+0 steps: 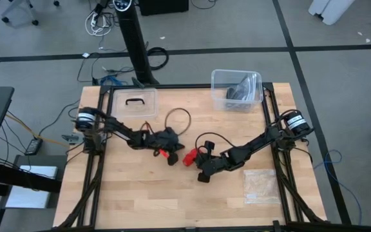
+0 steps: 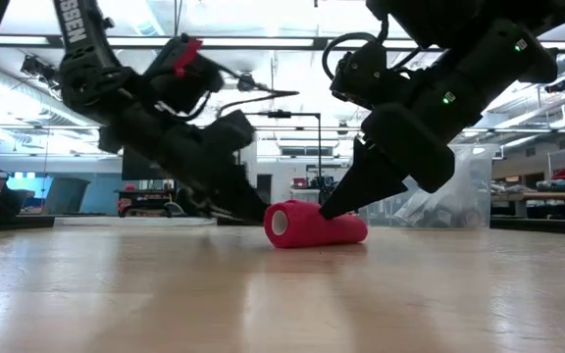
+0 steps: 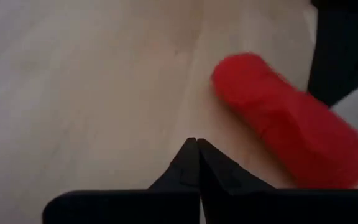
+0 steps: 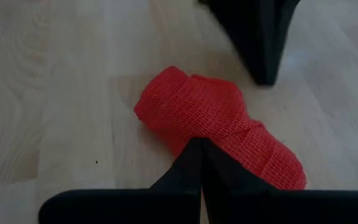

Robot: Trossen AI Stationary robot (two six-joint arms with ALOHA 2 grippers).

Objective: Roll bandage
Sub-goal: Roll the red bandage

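Tabletop (image 1: 140, 200): bandage (image 2: 314, 225) between closed grippers.

Bandage partly covered
The right gripper (image 4: 199, 144) hides the bandage's (image 4: 219, 134) near side; its far end is within the right wrist view

The whole table (image 1: 140, 193) is seen from straight above in the high view; it is looked across from table height in the low view, with the room seen behind; the wood is seen from very close in each wrist view, past that arm's own dark fingers; the red bandage (image 2: 314, 225) is shared by all four views.
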